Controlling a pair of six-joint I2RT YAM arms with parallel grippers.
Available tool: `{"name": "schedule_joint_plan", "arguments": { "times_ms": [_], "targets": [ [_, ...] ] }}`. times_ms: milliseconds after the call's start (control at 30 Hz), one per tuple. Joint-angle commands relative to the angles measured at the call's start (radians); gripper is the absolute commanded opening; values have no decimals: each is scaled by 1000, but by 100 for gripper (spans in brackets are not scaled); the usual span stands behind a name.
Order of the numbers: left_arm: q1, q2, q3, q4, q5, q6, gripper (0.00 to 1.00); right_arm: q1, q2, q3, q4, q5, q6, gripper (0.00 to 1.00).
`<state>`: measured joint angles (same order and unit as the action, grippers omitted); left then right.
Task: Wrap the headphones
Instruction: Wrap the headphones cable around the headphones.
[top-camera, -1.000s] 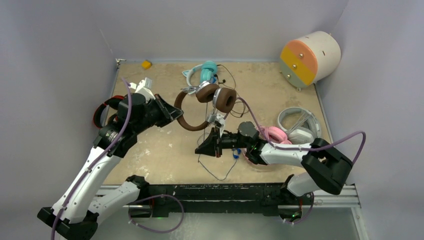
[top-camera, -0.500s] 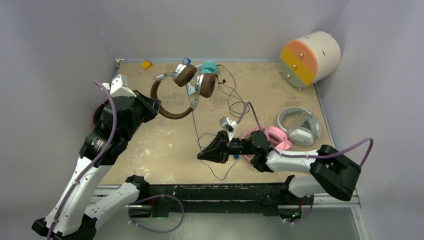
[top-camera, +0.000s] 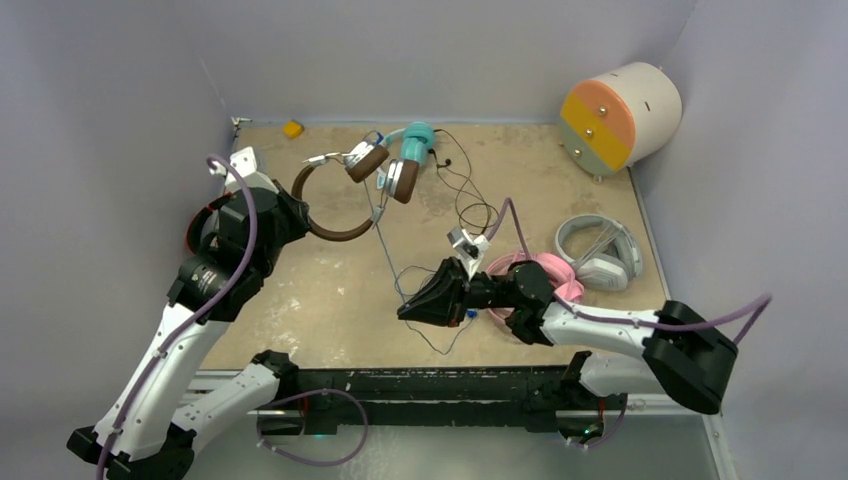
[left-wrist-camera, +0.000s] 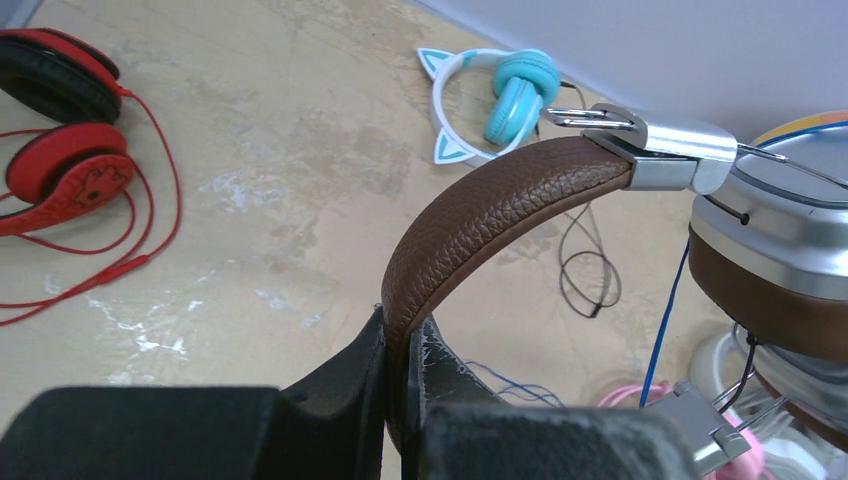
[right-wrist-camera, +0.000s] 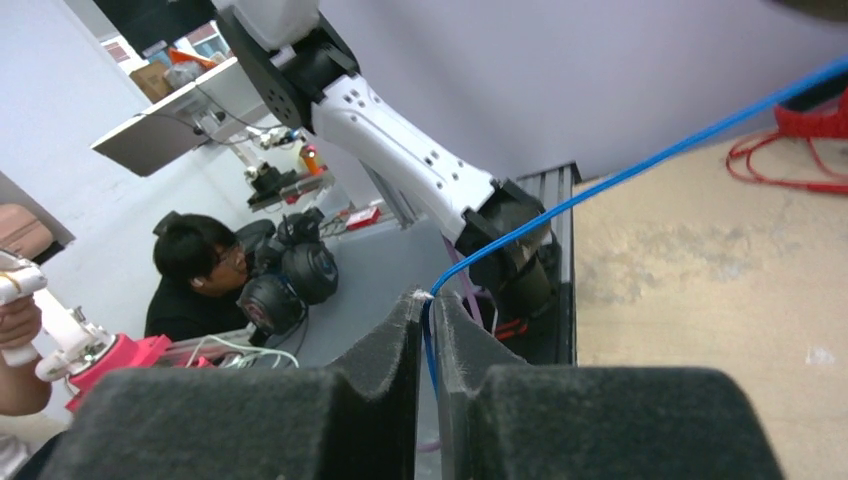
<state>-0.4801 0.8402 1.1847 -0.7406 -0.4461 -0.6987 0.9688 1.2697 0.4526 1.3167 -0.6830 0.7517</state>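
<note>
The left tool (left-wrist-camera: 398, 328) clamps the brown headphones (top-camera: 326, 228) aloft by the band, tensioning the blue cord (right-wrist-camera: 640, 165). The cord passes through the right tool (right-wrist-camera: 428, 305), whose jaws are nearly closed; I cannot tell whether they grip it.

Headphones (top-camera: 403, 180) near back centre, cat-ear pair (top-camera: 415, 140) just behind, drum (top-camera: 620, 115) at back-right corner.

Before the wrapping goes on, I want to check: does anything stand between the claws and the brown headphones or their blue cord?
Nothing visible does. The left claw is shut directly on the band of the brown headphones, and the right claw pinches the blue cord, with nothing in between.
</note>
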Motion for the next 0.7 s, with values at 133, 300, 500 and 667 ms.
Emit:
{"name": "schedule_joint_plan", "arguments": {
  "times_ms": [133,300,500,667],
  "targets": [
    [0,39,-38,53,-53,148,0,5,-273,139,-405,98,-100,0],
    [0,78,-72,59,-66,230,0,5,-385,281,-853,205,-264,0],
    [-4,101,-103,58,-35,328,0,4,-321,566,-1442,350,-458,0],
    [-4,120,-78,4,-45,237,0,2,-211,649,-1623,357,-538,0]
  ]
}}
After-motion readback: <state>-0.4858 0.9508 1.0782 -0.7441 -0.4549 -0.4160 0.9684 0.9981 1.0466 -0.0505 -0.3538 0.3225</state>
